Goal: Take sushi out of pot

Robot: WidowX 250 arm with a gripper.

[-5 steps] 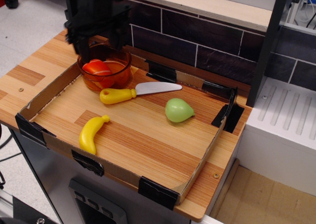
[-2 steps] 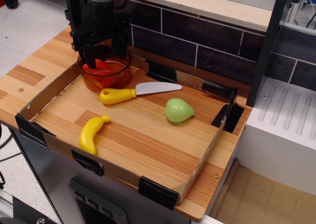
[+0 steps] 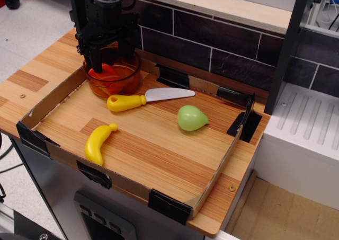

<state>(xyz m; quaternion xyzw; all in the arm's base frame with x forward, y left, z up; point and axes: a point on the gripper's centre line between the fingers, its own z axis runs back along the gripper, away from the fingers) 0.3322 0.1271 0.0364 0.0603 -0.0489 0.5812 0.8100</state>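
The amber-orange pot point(image 3: 127, 80) stands at the back left of the cardboard tray. The orange-red sushi point(image 3: 105, 73) lies inside it, towards the left. My black gripper point(image 3: 110, 60) hangs straight over the pot with its fingers reaching down into it. The left finger point(image 3: 95, 60) is at the sushi's left edge. The right finger point(image 3: 127, 50) is at the pot's right side. The jaws stand apart around the sushi and look open. The gripper hides the back of the pot and part of the sushi.
A toy knife point(image 3: 145, 98) with a yellow handle lies just in front of the pot. A green pear point(image 3: 190, 117) sits at the right of the tray and a yellow banana point(image 3: 99, 143) lies front left. Low cardboard walls point(image 3: 212, 179) ring the tray. A dark tiled wall stands behind.
The gripper has come down over the pot, and its fingers now reach inside around the sushi. Over the last 0.4 s it has hardly moved. The sushi has stayed in place.
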